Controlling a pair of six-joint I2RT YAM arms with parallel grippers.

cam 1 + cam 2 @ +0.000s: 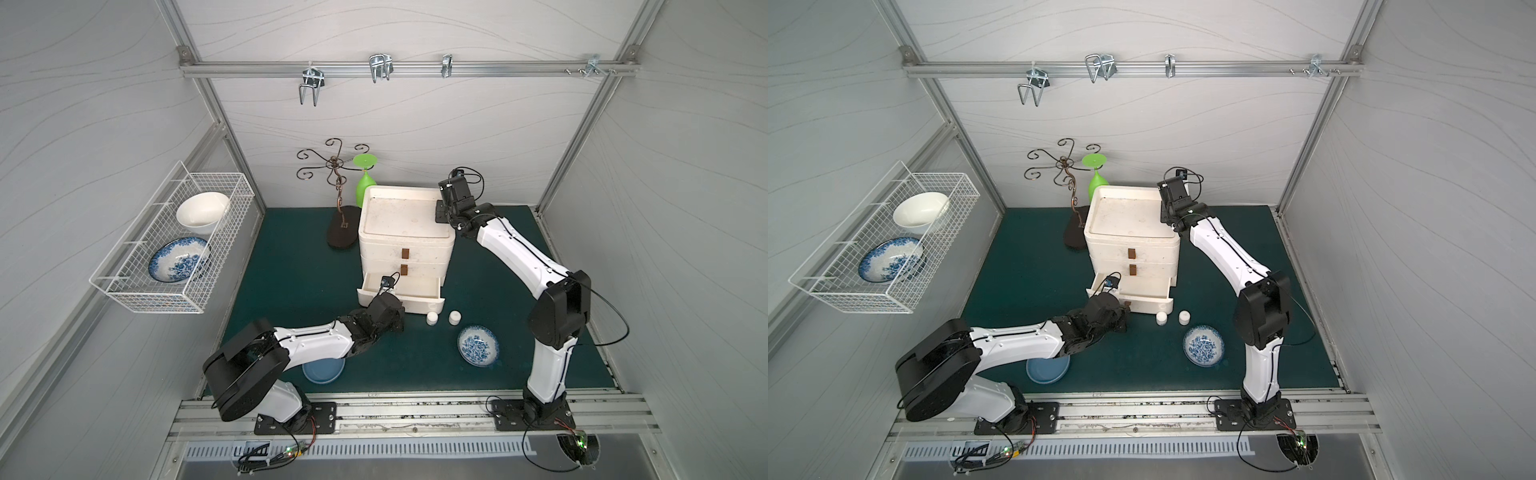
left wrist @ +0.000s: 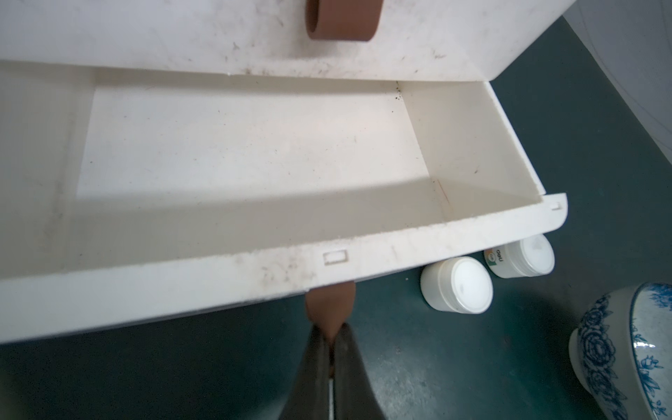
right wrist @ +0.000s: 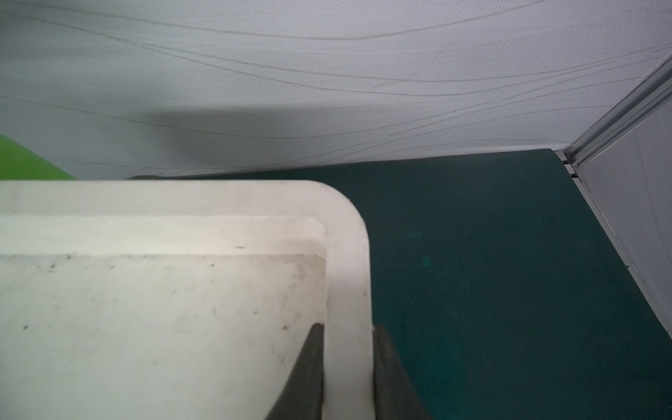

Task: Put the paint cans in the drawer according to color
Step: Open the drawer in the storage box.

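A white three-drawer cabinet [image 1: 399, 224] stands mid-mat. Its bottom drawer [image 2: 254, 152] is pulled open and shows a bare inside. My left gripper [image 2: 331, 329] is shut on that drawer's brown handle [image 2: 329, 309], low at the drawer front [image 1: 1128, 305]. Two white paint cans [image 1: 432, 318] [image 1: 455, 318] stand upright on the mat just right of the drawer front, also in the left wrist view [image 2: 459, 285] [image 2: 523, 256]. My right gripper [image 3: 348, 327] is shut on the raised rim of the cabinet's top [image 3: 347, 254] at its right rear corner [image 1: 441, 212].
A blue-patterned bowl [image 1: 478, 345] sits right of the cans. A pale blue plate [image 1: 324, 370] lies under my left arm. A green upturned goblet [image 1: 365, 183] and a metal stand [image 1: 338, 187] are behind the cabinet. A wire basket [image 1: 124, 286] on the left wall holds two bowls.
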